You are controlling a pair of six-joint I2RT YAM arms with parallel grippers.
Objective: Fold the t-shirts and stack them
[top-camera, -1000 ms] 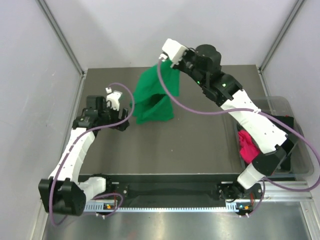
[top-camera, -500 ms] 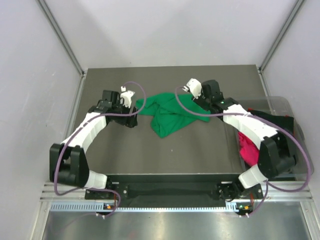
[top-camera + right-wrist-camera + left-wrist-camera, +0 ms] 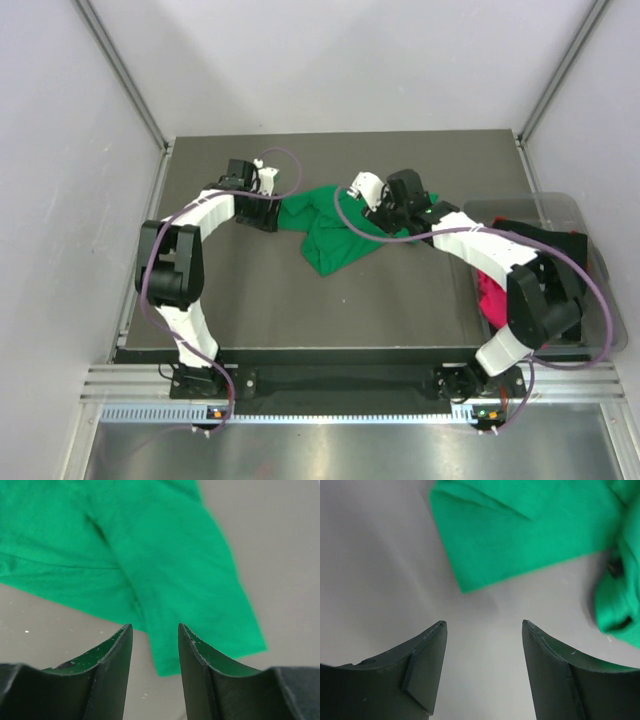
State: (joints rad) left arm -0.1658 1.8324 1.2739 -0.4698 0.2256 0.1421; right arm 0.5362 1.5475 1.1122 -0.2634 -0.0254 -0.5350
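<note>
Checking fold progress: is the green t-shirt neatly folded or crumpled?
Crumpled, not folded: the green t-shirt lies in an uneven, bunched heap on the table with loose flaps.

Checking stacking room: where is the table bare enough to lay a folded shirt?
Bare: the table from the green t-shirt to its near edge, and the far strip behind the shirt. Crowded: around the shirt, and the bin at right.

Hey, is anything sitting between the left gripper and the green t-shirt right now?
Nothing visible does. The left gripper is open over bare table, and the green t-shirt has its nearest corner just beyond it, with no other object between them.
</note>
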